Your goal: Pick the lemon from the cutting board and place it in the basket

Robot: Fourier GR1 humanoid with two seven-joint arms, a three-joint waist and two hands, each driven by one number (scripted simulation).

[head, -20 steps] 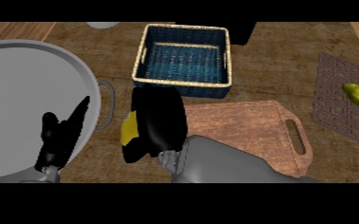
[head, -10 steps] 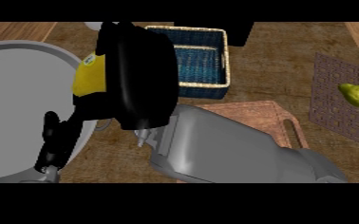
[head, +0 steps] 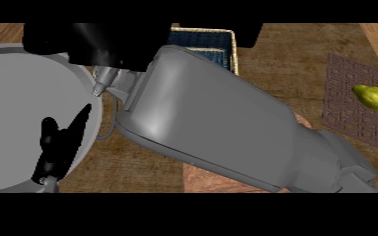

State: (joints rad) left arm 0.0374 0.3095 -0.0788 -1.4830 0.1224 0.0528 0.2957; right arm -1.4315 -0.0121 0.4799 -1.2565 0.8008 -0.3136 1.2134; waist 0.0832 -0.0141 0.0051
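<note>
Basket (head: pixel 221 50) of dark blue weave with a pale rim shows only in part behind the right forearm. Right hand (head: pixel 96 42) is left of the basket; its grip and the lemon cannot be made out. Left hand (head: pixel 59 147), further left, rests open.

Pear (head: pixel 365 94) on brown mat (head: pixel 347 87); grey pan (head: pixel 29 110) left.

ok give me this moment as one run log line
right hand: raised at top left, fingers unclear | lemon: hidden | basket: mostly hidden by right forearm | left hand: open, resting lower left
</note>
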